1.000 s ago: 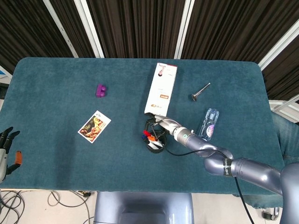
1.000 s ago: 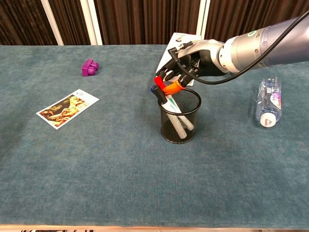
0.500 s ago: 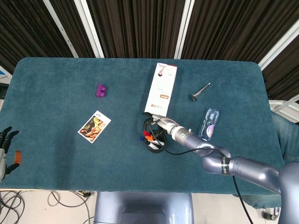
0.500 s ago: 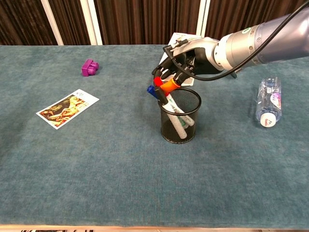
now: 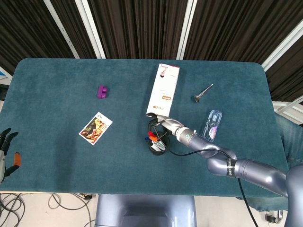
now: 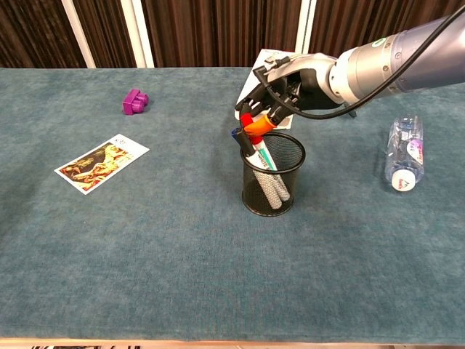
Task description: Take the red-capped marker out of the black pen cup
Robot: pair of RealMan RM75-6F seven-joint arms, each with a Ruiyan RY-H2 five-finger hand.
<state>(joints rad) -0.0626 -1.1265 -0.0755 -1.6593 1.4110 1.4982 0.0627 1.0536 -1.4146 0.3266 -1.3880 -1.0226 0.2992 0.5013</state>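
Note:
The black mesh pen cup [image 6: 272, 177] stands upright mid-table, also seen from above [image 5: 158, 142]. Several markers lean out of it to the left: the red-capped marker [image 6: 245, 119] [image 5: 151, 134], a black-capped one [image 6: 256, 128] and a blue-capped one [image 6: 236, 134]. My right hand [image 6: 288, 89] [image 5: 164, 125] hovers over the cup's rim, fingers curled down around the marker tops and pinching the red-capped marker at its cap. The marker's lower end still sits inside the cup. My left hand [image 5: 4, 145] hangs off the table's near left corner, fingers apart and holding nothing.
A white box [image 5: 164, 89] lies just behind the cup. A plastic bottle [image 6: 404, 153] lies to the right, and a metal pin [image 5: 202, 92] sits further back. A picture card [image 6: 102, 161] and a purple block [image 6: 135, 101] lie on the left.
My right hand swung the marker tops left, then back right and slightly up. The cup stays put and the left hand barely moved.

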